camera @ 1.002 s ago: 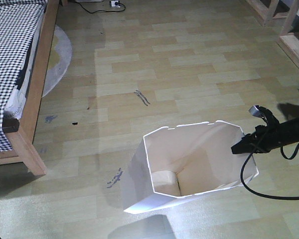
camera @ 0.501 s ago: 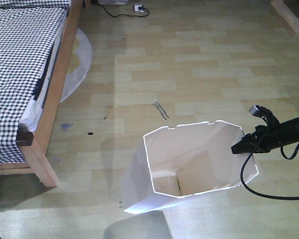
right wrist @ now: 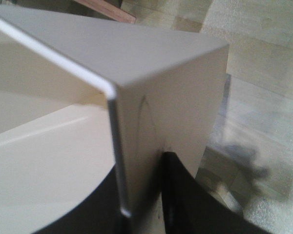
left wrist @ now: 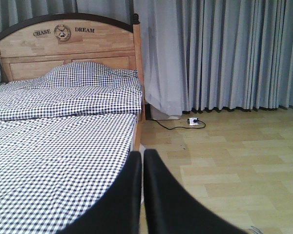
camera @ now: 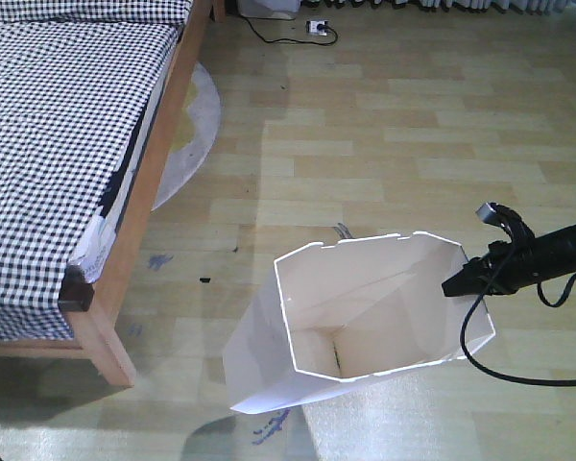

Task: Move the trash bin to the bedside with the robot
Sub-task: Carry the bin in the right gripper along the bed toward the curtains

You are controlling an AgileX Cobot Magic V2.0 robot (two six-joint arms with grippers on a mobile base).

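A: Two end effectors, states?
B: Right end effector [right wrist: 140, 200] clamped on the right rim of the tall off-white faceted plastic trash bin [camera: 365, 307]. Left end effector [left wrist: 142, 195] fingers together.
A: Bin where?
B: Held up off the pale plank floor [camera: 384, 144] by the right end effector, near-right of the light wooden bed with black-and-white checked bedding [camera: 58, 144], apart from it.

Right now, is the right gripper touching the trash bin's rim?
Touching. The right wrist view shows the right gripper with one dark finger on each side of the trash bin wall at the rim, no gap.
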